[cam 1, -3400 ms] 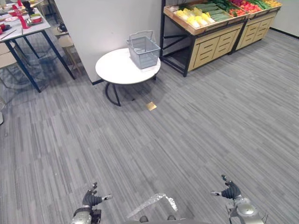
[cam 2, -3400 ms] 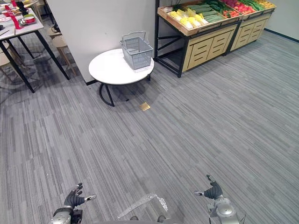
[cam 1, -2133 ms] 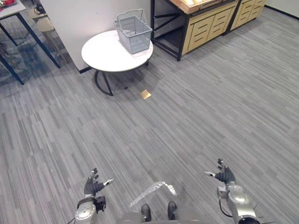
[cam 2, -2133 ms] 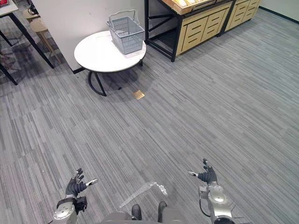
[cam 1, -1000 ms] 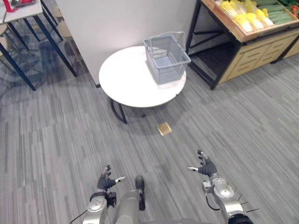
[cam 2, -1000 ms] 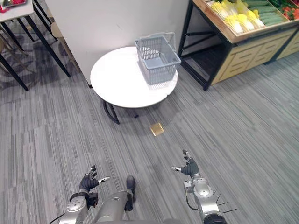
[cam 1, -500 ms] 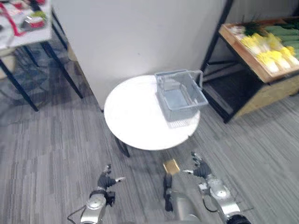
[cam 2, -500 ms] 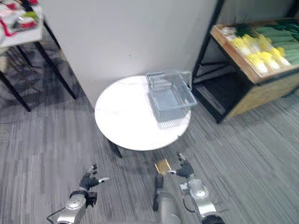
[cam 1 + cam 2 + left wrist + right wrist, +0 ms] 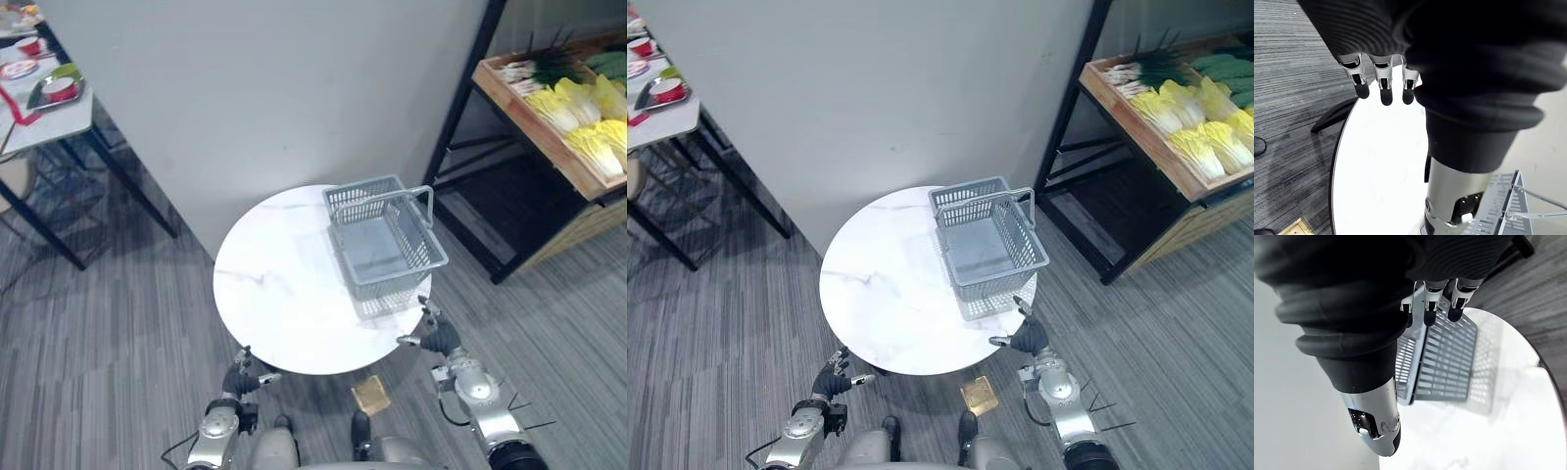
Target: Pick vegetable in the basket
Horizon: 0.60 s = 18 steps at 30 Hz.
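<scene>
An empty grey mesh basket (image 9: 384, 240) with its handle up stands on the right part of a round white table (image 9: 279, 299). Yellow-green leafy vegetables (image 9: 580, 122) and green onions (image 9: 537, 69) lie in a wooden crate on a stand at the right. My left hand (image 9: 242, 375) hovers open at the table's near edge. My right hand (image 9: 441, 338) is open too, just below the basket's near right corner, holding nothing. Past the straight fingers (image 9: 1439, 303) the right wrist view looks onto the basket (image 9: 1447, 357) from close.
A grey wall (image 9: 274, 88) rises right behind the table. The stand's black frame (image 9: 468, 93) is beside the basket. A table with red dishes (image 9: 44, 93) is at the far left. A small brass floor plate (image 9: 371, 395) lies under the table's near edge.
The camera has moved up to the round table, which now sits right in front of my hands. Both hands stay open and hold nothing.
</scene>
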Motion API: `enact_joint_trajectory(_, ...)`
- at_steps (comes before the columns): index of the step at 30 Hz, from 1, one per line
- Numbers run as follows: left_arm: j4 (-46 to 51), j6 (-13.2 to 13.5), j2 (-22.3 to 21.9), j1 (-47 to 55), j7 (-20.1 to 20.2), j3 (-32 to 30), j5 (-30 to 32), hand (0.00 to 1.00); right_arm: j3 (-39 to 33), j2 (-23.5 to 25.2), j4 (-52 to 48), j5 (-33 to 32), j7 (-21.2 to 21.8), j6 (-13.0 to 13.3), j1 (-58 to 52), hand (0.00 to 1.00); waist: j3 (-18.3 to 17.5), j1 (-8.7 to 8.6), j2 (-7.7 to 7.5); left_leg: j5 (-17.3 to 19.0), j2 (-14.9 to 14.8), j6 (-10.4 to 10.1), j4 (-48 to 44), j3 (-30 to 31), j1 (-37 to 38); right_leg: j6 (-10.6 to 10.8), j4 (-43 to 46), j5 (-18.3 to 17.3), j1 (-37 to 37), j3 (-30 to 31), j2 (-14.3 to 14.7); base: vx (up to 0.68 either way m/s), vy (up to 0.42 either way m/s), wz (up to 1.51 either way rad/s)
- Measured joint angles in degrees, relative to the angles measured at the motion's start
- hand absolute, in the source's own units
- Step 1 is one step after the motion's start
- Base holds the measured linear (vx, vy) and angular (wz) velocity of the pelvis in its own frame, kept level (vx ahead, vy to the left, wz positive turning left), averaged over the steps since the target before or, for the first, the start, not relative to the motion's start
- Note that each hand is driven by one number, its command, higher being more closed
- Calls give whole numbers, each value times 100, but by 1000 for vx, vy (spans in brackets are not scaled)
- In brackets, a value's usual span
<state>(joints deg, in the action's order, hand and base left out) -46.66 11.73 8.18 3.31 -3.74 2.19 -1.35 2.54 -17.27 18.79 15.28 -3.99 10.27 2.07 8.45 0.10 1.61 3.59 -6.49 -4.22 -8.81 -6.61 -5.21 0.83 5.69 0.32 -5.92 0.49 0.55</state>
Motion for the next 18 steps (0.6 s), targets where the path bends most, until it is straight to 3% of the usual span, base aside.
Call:
enact_joint_trajectory(4,11,0,230,74,0,2,104,0,231,-394,222,694,-289,-1,1136,0,-1,68,-1,36,223,159,14,-323,-41,202,-189,146,-132,310,-185,41,170,-35)
enact_joint_trajectory(11,216,57,380,-109,-19,49,47,0,1286,-966,1439,1395,-468,-38,3143,0,338,198,94,80,356,330,-264,-244,-556,204,-324,354,-410,265,-313,-38,75,7)
enact_joint_trajectory(15,300,114,376,-314,-86,176,-86,0,1779,-1442,2246,1873,-494,-115,4171,0,689,399,227,-38,409,414,-278,-72,-932,189,-399,488,-657,119,-361,-88,14,23)
enact_joint_trajectory(18,327,121,376,-364,-175,223,-231,0,2038,-1799,2837,2184,-601,-202,5027,0,855,398,301,-375,530,432,122,163,-1106,198,-488,552,-858,-99,-447,-52,-6,41)
